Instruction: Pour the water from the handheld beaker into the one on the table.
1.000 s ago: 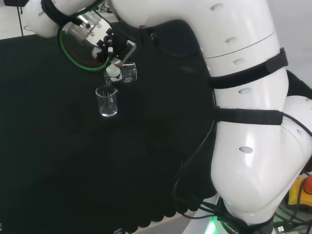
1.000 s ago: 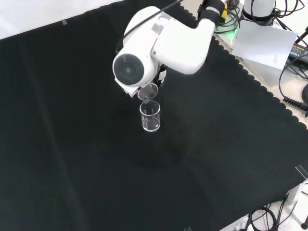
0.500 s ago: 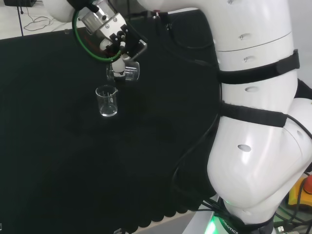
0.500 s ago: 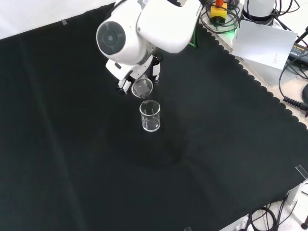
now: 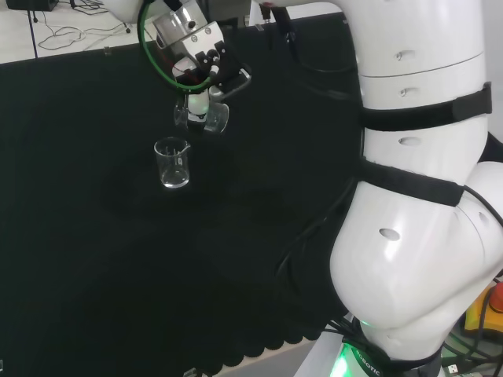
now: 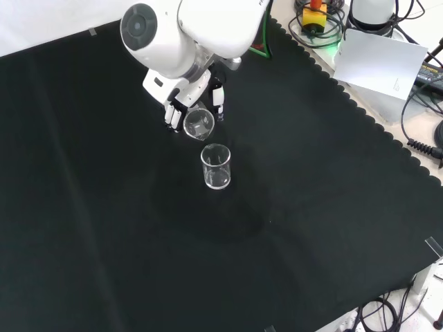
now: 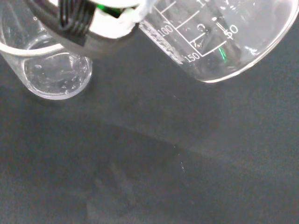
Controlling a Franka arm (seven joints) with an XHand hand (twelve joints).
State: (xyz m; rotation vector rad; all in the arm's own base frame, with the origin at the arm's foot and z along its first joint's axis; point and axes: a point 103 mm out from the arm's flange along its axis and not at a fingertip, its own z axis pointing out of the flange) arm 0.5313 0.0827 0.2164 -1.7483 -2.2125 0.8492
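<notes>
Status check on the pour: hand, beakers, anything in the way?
Hand shut on held beaker, tilted above and beside table beaker. Table beaker upright on the cloth. No obstruction seen.

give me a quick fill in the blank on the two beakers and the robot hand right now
1. The robot hand has its fingers curled round a tilted ____.
2. The held beaker is made of clear ____.
3. The beaker on the table stands ____ on the black cloth.
4. In the front view, the arm's big link is coloured ____.

Missing words: beaker; glass; upright; white
</notes>
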